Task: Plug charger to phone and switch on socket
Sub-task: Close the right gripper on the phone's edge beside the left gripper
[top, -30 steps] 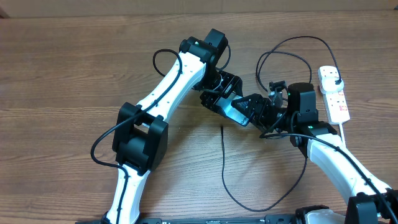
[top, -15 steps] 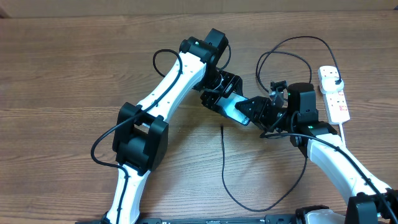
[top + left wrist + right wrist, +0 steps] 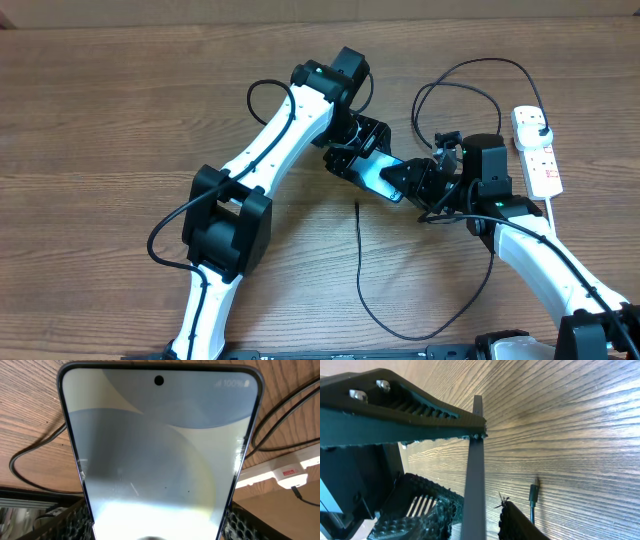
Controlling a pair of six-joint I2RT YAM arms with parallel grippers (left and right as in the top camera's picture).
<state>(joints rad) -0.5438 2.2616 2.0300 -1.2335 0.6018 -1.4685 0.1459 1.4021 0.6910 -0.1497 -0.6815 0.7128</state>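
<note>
The phone (image 3: 382, 172) is held above the table with its teal screen lit. My left gripper (image 3: 358, 158) is shut on its two long sides. In the left wrist view the phone (image 3: 160, 460) fills the picture between my fingers (image 3: 67, 520). My right gripper (image 3: 410, 178) is at the phone's other end. In the right wrist view the phone (image 3: 475, 475) shows edge-on between my narrowed fingers (image 3: 425, 510), with a thin gap on the right side. The charger (image 3: 360, 260) lies slack on the table, its connector tip (image 3: 533, 494) free. The socket (image 3: 540, 160) lies at the far right.
The black cable loops from a plug (image 3: 541, 128) in the socket round the back of my right arm and along the table's front. The socket (image 3: 280, 467) and cable loops (image 3: 30, 455) also show past the phone. The wooden table (image 3: 120, 120) stretches to the left.
My right gripper's jaws have closed in from wide open to narrow around the phone's end. The phone's lit screen shows more from above. The left arm has stayed still.
</note>
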